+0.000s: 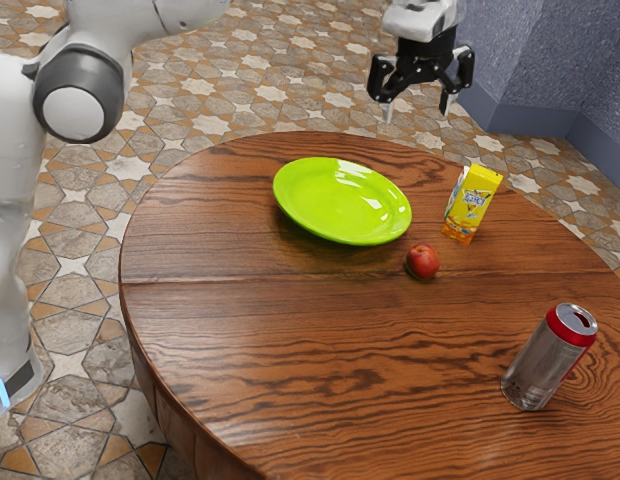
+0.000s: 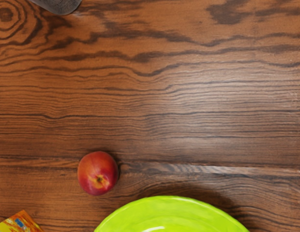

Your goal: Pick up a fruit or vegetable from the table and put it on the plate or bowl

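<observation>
A small red peach (image 1: 423, 261) lies on the round wooden table (image 1: 290, 340), just off the green plate's rim on the exterior view's right. The lime-green plate (image 1: 341, 199) sits near the table's middle and holds nothing. My black gripper (image 1: 418, 103) hangs high above the table's far edge, well above plate and peach, open with nothing between its fingers. In the wrist view the peach (image 2: 97, 172) rests on the wood next to the plate's rim (image 2: 170, 214).
A yellow juice carton (image 1: 471, 203) stands upright just behind the peach; its corner (image 2: 18, 223) shows in the wrist view. A red-topped silver can (image 1: 550, 357) stands tilted near the front right edge, and its base (image 2: 57, 6) shows in the wrist view. Patterned tile floor surrounds the table.
</observation>
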Motion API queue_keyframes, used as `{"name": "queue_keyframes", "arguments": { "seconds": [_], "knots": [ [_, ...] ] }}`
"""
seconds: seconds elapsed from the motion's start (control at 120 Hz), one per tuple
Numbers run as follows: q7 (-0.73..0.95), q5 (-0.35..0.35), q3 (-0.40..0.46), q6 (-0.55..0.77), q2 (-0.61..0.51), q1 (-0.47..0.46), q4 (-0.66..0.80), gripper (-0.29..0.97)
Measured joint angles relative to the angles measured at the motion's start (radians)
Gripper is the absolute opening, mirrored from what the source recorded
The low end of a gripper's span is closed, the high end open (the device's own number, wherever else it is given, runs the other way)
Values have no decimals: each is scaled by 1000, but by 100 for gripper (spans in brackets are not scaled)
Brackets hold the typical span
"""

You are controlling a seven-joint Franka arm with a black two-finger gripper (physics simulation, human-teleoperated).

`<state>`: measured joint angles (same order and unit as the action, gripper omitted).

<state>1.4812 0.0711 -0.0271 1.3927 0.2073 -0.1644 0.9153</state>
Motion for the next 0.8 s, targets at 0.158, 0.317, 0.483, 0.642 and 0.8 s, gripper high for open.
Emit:
{"name": "queue_keyframes", "arguments": {
  "seconds": [0.158,0.317,0.483,0.642,0.8],
  "knots": [
    [-62,12,-2,-20,94,-6,30,68],
    [-117,14,-2,-16,170,-2,31,68],
    [-162,11,-3,13,245,9,30,68],
    [-198,9,-5,56,290,55,30,68],
    [-226,9,-5,83,309,95,31,68]
  ]
}}
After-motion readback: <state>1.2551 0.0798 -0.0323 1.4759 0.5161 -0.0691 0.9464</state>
